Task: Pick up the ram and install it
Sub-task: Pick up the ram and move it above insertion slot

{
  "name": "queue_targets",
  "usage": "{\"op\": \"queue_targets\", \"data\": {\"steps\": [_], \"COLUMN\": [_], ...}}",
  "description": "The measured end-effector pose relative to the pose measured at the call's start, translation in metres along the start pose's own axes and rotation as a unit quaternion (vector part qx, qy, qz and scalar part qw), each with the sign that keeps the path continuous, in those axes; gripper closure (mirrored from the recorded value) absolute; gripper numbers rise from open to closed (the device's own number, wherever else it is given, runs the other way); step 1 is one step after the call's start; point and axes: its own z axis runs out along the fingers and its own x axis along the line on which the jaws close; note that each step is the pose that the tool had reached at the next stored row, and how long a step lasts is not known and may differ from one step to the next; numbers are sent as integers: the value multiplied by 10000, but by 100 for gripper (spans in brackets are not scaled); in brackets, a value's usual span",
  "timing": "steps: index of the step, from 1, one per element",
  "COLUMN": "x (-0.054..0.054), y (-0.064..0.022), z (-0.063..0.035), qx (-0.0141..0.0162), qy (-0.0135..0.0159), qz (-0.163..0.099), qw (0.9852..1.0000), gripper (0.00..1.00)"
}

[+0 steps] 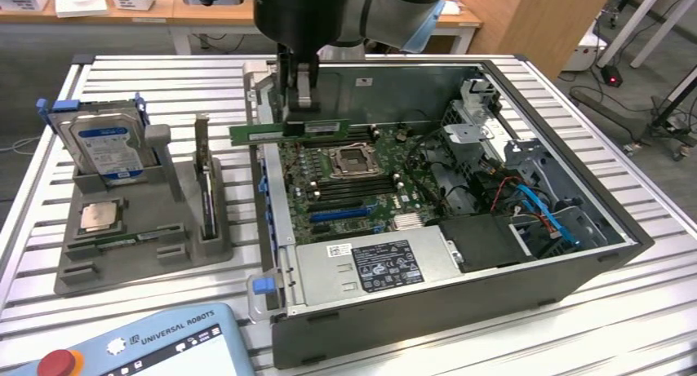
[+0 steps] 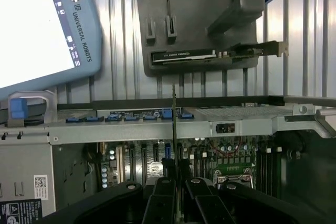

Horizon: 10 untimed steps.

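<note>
Slatted metal bench (image 1: 610,327) carries everything shown. Nearest in the exterior view, a teach pendant (image 1: 142,347) is cut off by the lower edge. Behind it an open computer case (image 1: 436,311) lies on its side, with the motherboard (image 1: 348,188) exposed. On the exterior view's left, a grey fixture tray (image 1: 130,254) holds a processor chip (image 1: 100,215), an expansion card (image 1: 204,188) and a hard drive (image 1: 109,148).

Farther back, the ram (image 1: 256,134) is held in the air across the case's left wall, one end sticking out past it. It is pinched near its middle by the gripper (image 1: 303,119), long edge level. In the wrist view the ram (image 2: 174,119) is seen edge-on as a thin line between the fingers of the gripper (image 2: 176,187).

Risks are judged as follows. A slightly skewed stick could be jammed against a slot edge. It could be rotated in the narrow pinch if one end meets resistance first. The near case wall could be clipped.

The memory slots (image 1: 348,198) are made out as dark strips, but their latches are too small to read. The stick's notch cannot be seen. The arm is cut off above.
</note>
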Motion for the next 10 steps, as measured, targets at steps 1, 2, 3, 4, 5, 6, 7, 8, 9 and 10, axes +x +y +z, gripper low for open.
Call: {"op": "queue_targets", "data": {"steps": [1, 2, 3, 4, 5, 6, 7, 8, 9, 10], "x": [-1, -1, -2, -3, -3, -4, -5, -5, -6, -7], "y": [-13, -26, -38, -53, -67, -81, -95, -111, -126, -141], "z": [0, 0, -1, -1, -1, -1, -1, -1, -1, -1], "qx": [0, 0, 0, 0, 0, 0, 0, 0, 0, 0], "qy": [0, 0, 0, 0, 0, 0, 0, 0, 0, 0], "qz": [0, 0, 0, 0, 1, 0, 0, 0, 0, 0], "qw": [10000, 10000, 10000, 10000, 10000, 10000, 10000, 10000, 10000, 10000], "gripper": [87, 87, 87, 87, 87, 87, 87, 87, 87, 87]}}
